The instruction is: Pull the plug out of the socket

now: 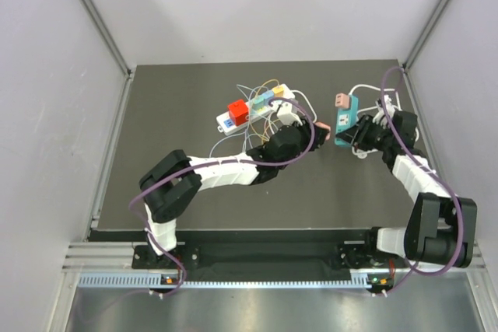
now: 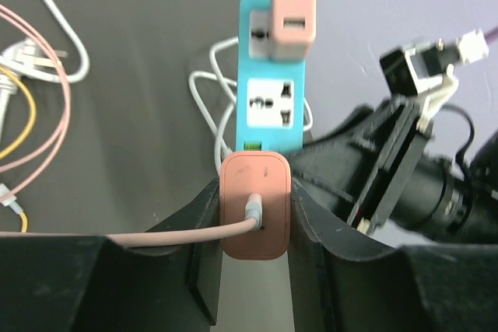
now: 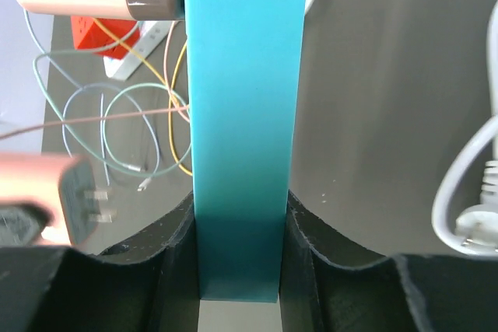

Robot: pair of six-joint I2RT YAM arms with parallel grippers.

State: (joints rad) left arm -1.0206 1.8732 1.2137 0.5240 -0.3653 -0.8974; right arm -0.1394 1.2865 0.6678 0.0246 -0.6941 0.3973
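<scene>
Two socket strips side by side, one on a dark flat table [image 1: 179, 114], the other held above it.
Shows a white plastic power strip [image 1: 253, 109] at centre back among loose thin wires [image 3: 106, 119], a teal plastic socket strip [image 1: 346, 120] to its right, a pink plastic plug [image 2: 255, 206] between them, just left of the teal one and apart from it, and a pink block adapter [image 2: 293, 17] on its far end.
</scene>
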